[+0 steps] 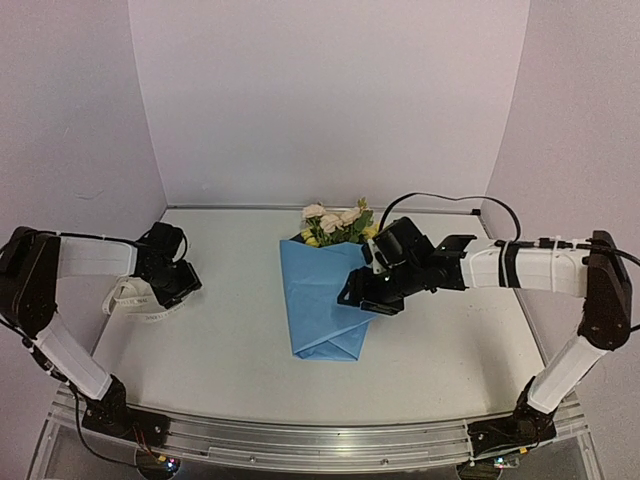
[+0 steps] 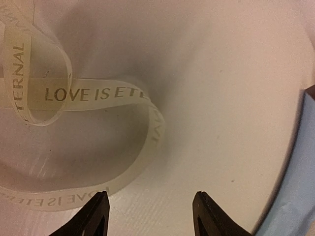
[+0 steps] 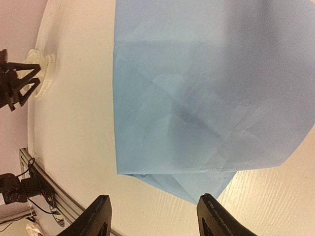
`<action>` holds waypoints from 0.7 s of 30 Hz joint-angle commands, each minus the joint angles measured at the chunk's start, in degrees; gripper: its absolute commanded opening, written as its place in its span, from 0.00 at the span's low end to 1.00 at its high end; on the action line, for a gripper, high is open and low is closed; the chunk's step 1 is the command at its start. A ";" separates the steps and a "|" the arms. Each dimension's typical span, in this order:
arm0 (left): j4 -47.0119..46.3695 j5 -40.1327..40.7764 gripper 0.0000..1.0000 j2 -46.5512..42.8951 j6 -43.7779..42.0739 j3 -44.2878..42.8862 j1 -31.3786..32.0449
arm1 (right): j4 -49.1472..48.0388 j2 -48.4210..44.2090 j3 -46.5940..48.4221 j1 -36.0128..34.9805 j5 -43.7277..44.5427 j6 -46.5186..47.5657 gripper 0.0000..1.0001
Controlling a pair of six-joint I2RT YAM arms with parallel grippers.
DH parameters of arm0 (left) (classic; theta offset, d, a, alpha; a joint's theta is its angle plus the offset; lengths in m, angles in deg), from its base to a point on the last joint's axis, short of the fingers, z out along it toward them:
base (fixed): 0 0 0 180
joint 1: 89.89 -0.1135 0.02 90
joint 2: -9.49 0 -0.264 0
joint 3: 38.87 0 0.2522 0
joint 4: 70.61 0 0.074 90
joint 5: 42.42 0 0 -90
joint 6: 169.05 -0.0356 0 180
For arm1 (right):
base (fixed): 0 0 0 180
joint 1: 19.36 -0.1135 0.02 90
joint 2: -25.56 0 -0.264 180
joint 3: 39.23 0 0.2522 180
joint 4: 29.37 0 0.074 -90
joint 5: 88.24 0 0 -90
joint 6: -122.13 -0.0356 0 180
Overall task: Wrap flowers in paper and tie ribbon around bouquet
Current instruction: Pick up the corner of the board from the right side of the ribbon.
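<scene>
One ribbon [image 2: 93,93] loop lies just beside left end effector [image 2: 150,195].

The paper [image 3: 197,88], light blue and creased, lies folded on the white table [image 3: 74,147], its layered corner pointing toward the near edge. The right end effector [image 3: 155,219] hangs over that corner, fingers spread with nothing between them. Well apart on the left, the coiled ribbon [image 3: 42,73] lies just beside the left end effector [image 3: 22,84].
</scene>
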 commanded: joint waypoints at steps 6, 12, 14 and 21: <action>0.46 8.65 0.63 14.33 -9.41 -13.36 -0.47 | 1.34 -6.64 -3.77 -0.29 6.31 3.91 0.66; 1.84 8.87 0.47 21.40 -10.81 -17.28 -1.03 | 1.39 -8.42 -5.49 -0.33 9.49 2.94 0.64; 1.06 7.98 0.33 22.46 -11.73 -16.92 -1.07 | 1.46 -8.55 -5.44 -0.30 10.55 3.00 0.62; -1.69 -2.39 0.00 22.14 -16.13 -16.45 -0.58 | 2.58 -8.61 -3.88 -0.24 13.49 3.60 0.55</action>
